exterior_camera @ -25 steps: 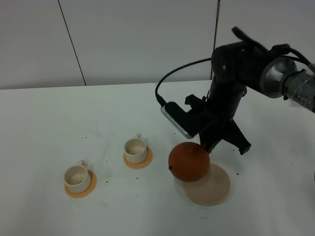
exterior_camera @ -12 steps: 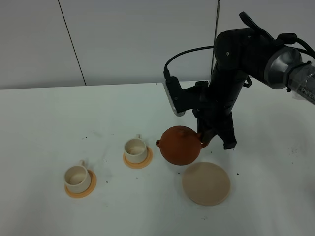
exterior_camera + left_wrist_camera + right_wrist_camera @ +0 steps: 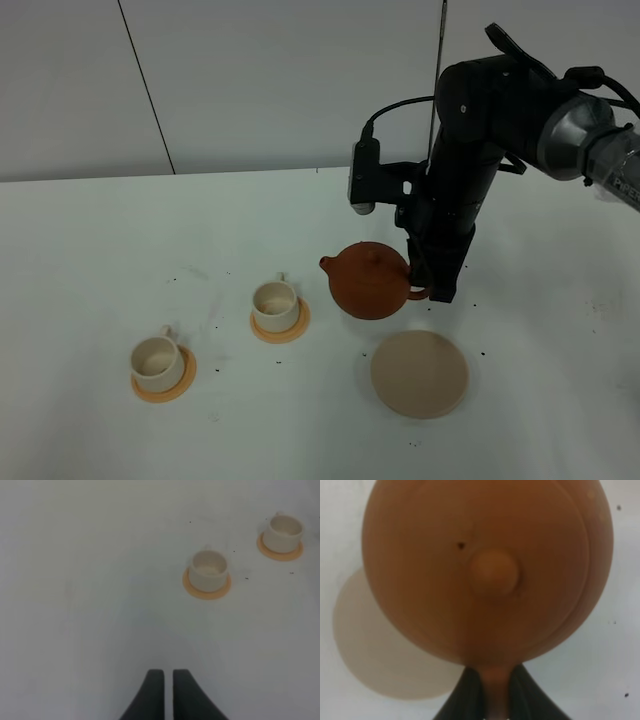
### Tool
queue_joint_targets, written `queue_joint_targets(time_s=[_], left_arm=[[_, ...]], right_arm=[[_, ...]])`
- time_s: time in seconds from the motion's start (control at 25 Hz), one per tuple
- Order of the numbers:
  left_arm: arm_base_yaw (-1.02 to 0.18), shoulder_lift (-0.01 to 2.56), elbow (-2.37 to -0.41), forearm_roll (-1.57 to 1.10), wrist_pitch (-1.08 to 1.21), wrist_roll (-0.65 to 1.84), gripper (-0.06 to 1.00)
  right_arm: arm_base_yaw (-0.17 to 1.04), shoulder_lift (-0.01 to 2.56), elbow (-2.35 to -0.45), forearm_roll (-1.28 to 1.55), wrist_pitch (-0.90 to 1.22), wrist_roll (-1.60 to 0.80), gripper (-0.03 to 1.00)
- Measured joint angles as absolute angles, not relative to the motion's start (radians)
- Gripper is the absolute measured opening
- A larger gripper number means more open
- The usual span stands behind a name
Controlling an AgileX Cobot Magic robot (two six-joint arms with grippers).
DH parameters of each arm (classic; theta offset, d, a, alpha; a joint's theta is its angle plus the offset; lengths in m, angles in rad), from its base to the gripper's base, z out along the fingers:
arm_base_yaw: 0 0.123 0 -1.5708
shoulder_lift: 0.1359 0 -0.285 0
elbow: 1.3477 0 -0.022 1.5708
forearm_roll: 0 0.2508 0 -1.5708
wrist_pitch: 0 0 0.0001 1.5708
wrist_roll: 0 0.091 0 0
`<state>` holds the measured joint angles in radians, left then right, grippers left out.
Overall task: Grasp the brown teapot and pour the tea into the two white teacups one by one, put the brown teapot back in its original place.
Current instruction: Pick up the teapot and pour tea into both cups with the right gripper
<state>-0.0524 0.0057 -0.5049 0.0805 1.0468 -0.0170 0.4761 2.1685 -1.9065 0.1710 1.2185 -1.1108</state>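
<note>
Exterior high: right jaws clamped on the handle of the brown teapot (image 3: 368, 282), held upright between the beige mat (image 3: 420, 375) and the nearer teacup (image 3: 275, 300). Left jaws almost together, empty. Risk: with so thin a handle grip, I expect the pot to swing as I tilt and spill short.

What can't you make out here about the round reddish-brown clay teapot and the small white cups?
- Tea inside the round reddish-brown clay teapot: the lid covers it.
- Its spout, right wrist view: hidden beyond the pot's body.
- Hold of the right gripper on the handle: blurred and edge-cropped in right wrist view, lost against the dark arm in exterior high.
</note>
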Motion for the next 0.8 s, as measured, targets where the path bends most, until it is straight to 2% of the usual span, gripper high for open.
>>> queue_joint_targets(time_s=[0.52, 0.8], left_arm=[[-0.052, 0.006, -0.505, 0.080, 1.047, -0.017, 0.10], [-0.052, 0.006, -0.505, 0.080, 1.047, -0.017, 0.10]], right_arm=[[0.513, 2.136, -1.912, 0.062, 1.223, -0.906, 0.09], [0.604, 2.136, -1.912, 0.035, 1.224, -0.806, 0.09]])
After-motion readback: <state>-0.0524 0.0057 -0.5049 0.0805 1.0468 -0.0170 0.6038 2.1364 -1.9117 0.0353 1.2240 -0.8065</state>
